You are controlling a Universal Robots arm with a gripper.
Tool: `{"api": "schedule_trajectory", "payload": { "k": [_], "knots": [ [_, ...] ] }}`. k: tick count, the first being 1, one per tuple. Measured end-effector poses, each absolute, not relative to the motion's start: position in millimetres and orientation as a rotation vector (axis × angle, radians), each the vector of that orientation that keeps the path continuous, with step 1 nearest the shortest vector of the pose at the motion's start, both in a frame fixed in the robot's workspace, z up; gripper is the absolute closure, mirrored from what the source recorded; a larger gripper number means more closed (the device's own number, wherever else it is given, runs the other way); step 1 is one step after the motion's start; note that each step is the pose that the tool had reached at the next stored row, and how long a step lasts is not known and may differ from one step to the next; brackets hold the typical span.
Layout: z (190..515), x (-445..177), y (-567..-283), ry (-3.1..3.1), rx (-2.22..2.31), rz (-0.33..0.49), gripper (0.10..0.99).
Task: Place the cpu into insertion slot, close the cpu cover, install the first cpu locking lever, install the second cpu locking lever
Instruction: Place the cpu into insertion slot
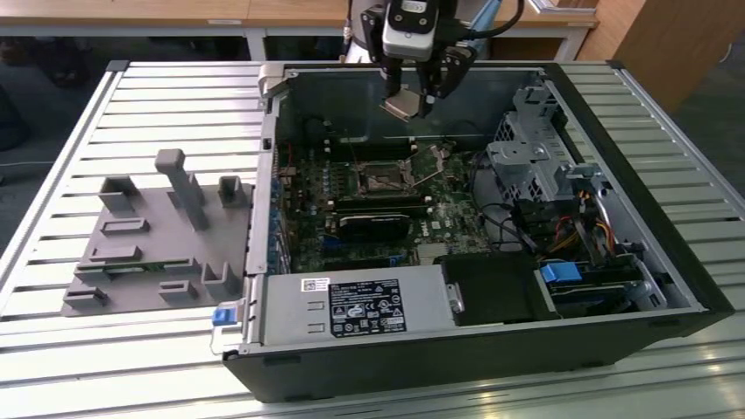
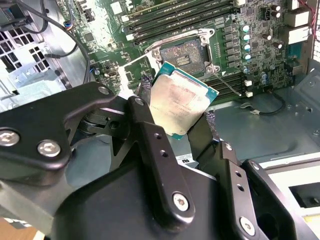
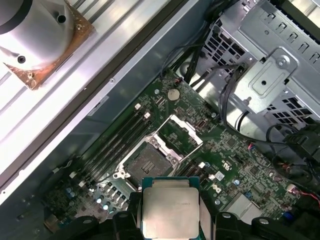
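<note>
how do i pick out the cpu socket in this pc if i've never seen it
Look inside the open computer case at the green motherboard. Near its middle sits the insertion slot: a dark square with a metal rim, unlike the long narrow memory slots beside it.

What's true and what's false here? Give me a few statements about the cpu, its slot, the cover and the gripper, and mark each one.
1. The gripper holds the cpu between its fingers. True.
2. The cpu sits in the insertion slot. False: the slot is empty, and the chip is held in the air above the board.
3. The cpu cover is closed over the slot. False: it is swung open beside the slot.
4. The computer case lies open on a slatted table. True.
</note>
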State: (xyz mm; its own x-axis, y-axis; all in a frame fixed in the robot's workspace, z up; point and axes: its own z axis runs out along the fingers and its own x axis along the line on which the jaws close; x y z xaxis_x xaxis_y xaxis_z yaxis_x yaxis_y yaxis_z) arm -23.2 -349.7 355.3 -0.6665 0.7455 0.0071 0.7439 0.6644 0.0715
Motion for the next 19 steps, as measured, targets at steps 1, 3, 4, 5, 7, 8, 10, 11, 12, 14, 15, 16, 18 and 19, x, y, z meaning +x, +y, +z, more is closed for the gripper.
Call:
{"api": "schedule_trajectory", "payload": {
  "k": [1,3,4,5,7,8,10,11,12,14,15,16,18,19],
  "knots": [
    [355.3,-23.2,-349.7,2.841,1.281,0.106,0.545],
    [355.2,-23.3,-349.7,2.835,1.294,0.105,0.545],
    [355.1,-23.2,-349.7,2.831,1.301,0.104,0.545],
    [355.1,-23.2,-349.6,2.828,1.308,0.104,0.545],
    [354.9,-23.2,-349.6,2.821,1.322,0.102,0.545],
    [354.9,-23.2,-349.6,2.817,1.329,0.102,0.545],
    [354.8,-23.3,-349.6,2.81,1.343,0.101,0.545],
    [354.7,-23.2,-349.6,2.806,1.35,0.1,0.545],
    [354.7,-23.2,-349.6,2.803,1.357,0.1,0.545],
    [354.6,-23.2,-349.6,2.795,1.371,0.099,0.545],
    [354.5,-23.2,-349.6,2.792,1.377,0.099,0.545],
    [354.4,-23.2,-349.6,2.788,1.384,0.098,0.545],
    [354.3,-23.3,-349.6,2.781,1.398,0.097,0.545],
    [354.3,-23.2,-349.5,2.777,1.405,0.097,0.545]
  ]
}}
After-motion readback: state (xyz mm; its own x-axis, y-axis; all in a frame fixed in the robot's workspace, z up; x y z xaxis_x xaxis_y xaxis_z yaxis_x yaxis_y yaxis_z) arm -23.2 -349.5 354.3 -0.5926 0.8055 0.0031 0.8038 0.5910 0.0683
